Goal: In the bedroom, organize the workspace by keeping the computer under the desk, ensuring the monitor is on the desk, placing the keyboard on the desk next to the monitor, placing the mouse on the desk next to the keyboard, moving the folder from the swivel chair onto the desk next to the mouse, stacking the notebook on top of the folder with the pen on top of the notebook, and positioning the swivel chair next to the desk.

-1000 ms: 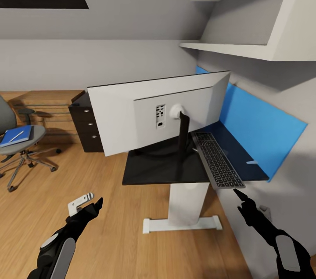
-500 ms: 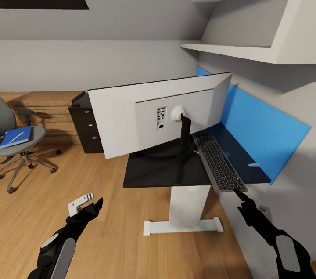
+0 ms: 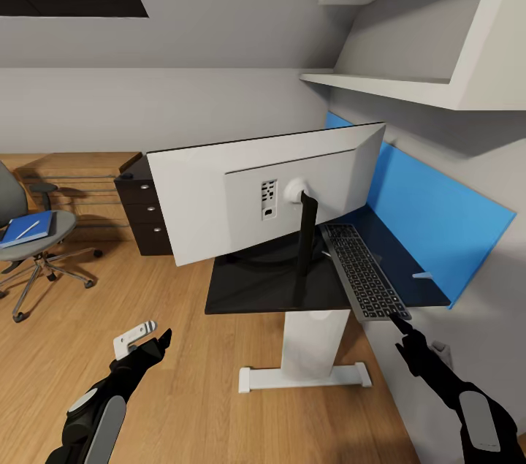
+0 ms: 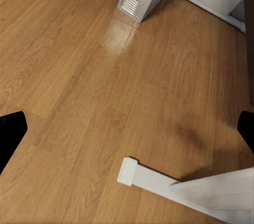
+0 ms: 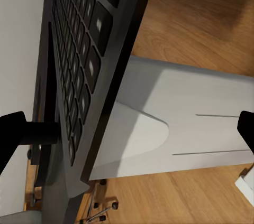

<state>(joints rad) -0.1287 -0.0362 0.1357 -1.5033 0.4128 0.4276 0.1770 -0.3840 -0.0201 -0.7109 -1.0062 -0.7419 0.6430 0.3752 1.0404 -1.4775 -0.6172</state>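
Black-keyed keyboard [image 3: 363, 270] lies almost unshifted beside the monitor [image 3: 267, 190], overhanging the desk [image 3: 270, 288]; right gripper [image 3: 401, 326] open and empty at its corner, left gripper [image 3: 150, 339] open too.

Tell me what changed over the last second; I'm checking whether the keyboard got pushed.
Little changed. The keyboard hardly moved on the desk, with the right gripper at its near end. The monitor, the chair with the blue folder, and the left gripper stayed put.
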